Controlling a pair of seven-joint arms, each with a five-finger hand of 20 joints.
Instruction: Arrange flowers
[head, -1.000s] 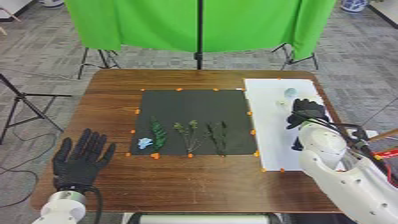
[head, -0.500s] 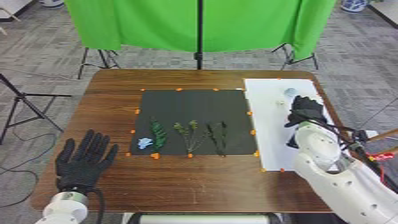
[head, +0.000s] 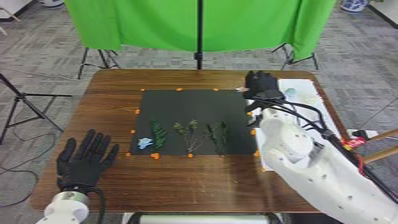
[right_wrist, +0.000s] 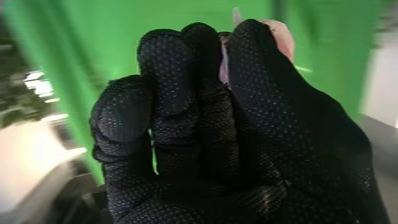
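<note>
At the brown wooden worktop (head: 178, 186), the black-gloved left hand (head: 80, 166) has straight fingers, slightly apart. Beyond, a light-blue flower (head: 145, 143) and green leafy stem (head: 160, 135) lie on the black square mat (head: 188, 106). Farther, the black-gloved right hand (head: 263, 90) has swung from the white sheet (head: 306, 89) towards the mat, fingers and thumb clamped on a pale pink petal-like piece (right_wrist: 283, 40), probably for placing next.

A green cloth (head: 178, 25) hangs above gray flooring (head: 44, 65).
</note>
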